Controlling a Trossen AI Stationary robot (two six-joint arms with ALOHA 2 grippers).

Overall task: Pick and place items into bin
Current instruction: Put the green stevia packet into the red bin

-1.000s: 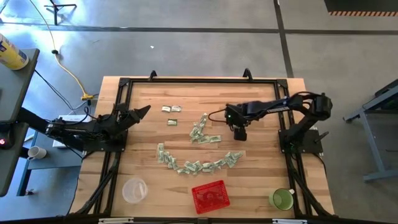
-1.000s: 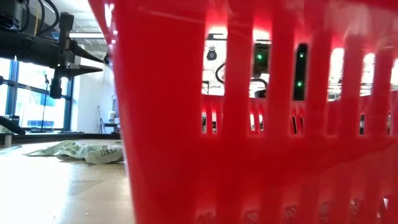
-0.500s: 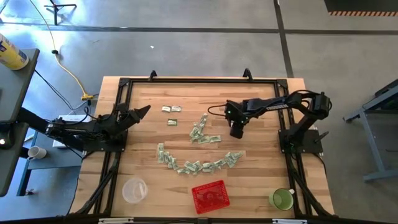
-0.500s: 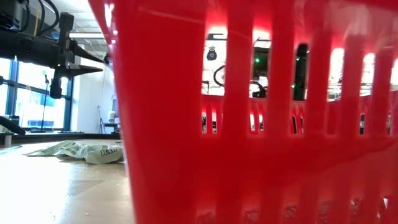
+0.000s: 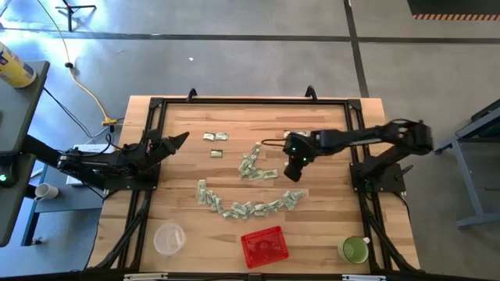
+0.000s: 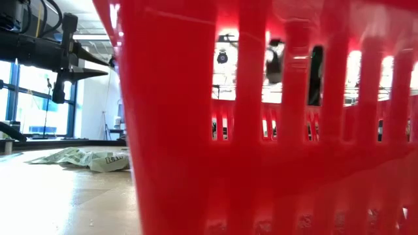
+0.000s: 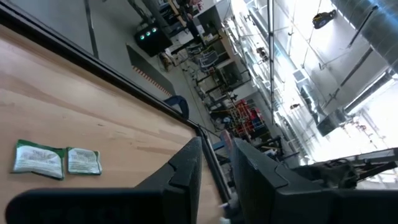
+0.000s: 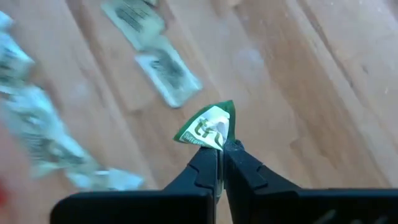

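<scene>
One wrapped piece (image 8: 208, 127) pinched in the closed right pincer (image 8: 221, 152) above scattered pieces (image 5: 250, 208).

you get even daylight overhead; low view blown out behind the blurred red basket (image 6: 261, 130); right wrist background smeared, window glare in left wrist.

items (image 5: 250, 208): small crinkly green-and-white wrapped pieces, scattered on the wooden table in a curved row, a central cluster and a few flat pairs farther back. one item (image 8: 208, 127) is lifted clear of the table, folded to a point and pinched at one edge. bin (image 5: 264, 245): small square red basket with slotted sides, upright near the front table edge.
</scene>
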